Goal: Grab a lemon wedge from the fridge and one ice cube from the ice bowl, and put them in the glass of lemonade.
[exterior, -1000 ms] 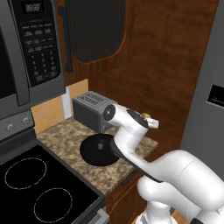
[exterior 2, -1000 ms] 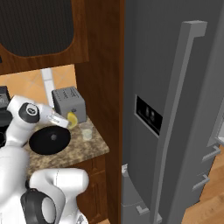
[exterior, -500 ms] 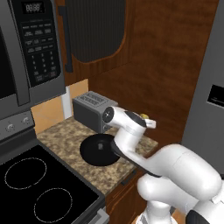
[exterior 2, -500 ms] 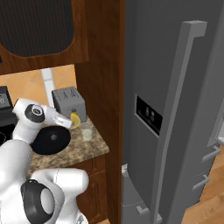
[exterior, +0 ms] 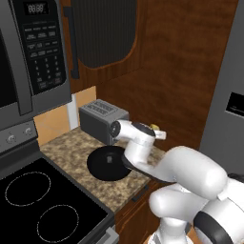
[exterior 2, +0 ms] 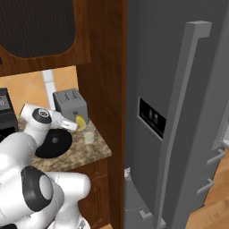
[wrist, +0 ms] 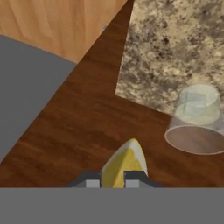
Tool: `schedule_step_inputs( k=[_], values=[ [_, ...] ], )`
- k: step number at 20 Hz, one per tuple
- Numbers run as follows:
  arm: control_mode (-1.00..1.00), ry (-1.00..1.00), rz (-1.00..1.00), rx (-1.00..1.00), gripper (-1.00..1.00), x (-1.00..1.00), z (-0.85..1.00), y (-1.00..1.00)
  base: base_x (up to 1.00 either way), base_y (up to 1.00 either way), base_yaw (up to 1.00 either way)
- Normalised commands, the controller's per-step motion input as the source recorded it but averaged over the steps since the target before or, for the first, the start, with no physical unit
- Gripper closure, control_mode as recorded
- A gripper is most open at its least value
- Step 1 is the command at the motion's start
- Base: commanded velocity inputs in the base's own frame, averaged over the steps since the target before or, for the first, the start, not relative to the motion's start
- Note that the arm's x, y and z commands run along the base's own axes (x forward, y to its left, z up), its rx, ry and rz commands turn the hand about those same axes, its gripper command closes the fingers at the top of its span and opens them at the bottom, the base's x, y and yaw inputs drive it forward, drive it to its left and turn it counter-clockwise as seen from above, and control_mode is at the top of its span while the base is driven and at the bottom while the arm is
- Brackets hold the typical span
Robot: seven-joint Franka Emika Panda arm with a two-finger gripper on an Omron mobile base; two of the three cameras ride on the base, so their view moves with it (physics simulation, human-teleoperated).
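The lemon wedge (wrist: 124, 168), that tiny bright yellow sliver, sits pinched between our gripper's (wrist: 113, 183) two small dark finger tips, and the jaws have stayed tight on it over the last second, so we hold it firmly. Over that same second our white arm has swung the hand a little further along the speckled granite counter (exterior: 71, 150), past the grey toaster (exterior: 102, 119) and above the far edge of the shallow round black ice bowl (exterior: 107, 163). From the right base camera we see the wedge (exterior 2: 80, 123) hanging just above and beside the small clear glass of pale lemonade (exterior 2: 89, 135); from the hand camera the glass (wrist: 197, 120) lies off to one side, near the counter's corner, not yet under the wedge. So we judge the carry nearly done: we need a short shift over the rim before letting go. The tall grey steel fridge (exterior 2: 179, 112) stands open behind us, and the ice cube is yet to fetch.
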Motion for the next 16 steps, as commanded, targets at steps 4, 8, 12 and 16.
schedule_step_inputs(
  k=[4, 8, 12, 16],
  values=[
    [-1.00, 0.00, 0.00, -0.06, 1.00, 0.19, -0.18, 0.03, 0.00, 0.00, 0.00],
    [-1.00, 0.00, 0.00, -0.06, 1.00, 0.04, -0.14, 0.12, 0.00, 0.00, 0.00],
    [-1.00, 0.00, 0.00, -0.05, 1.00, 0.06, -0.08, 0.09, 0.00, 0.00, 0.00],
    [-1.00, 0.00, 0.00, -0.04, 1.00, 0.21, -0.11, 0.00, 0.00, 0.00, 0.00]
  ],
)
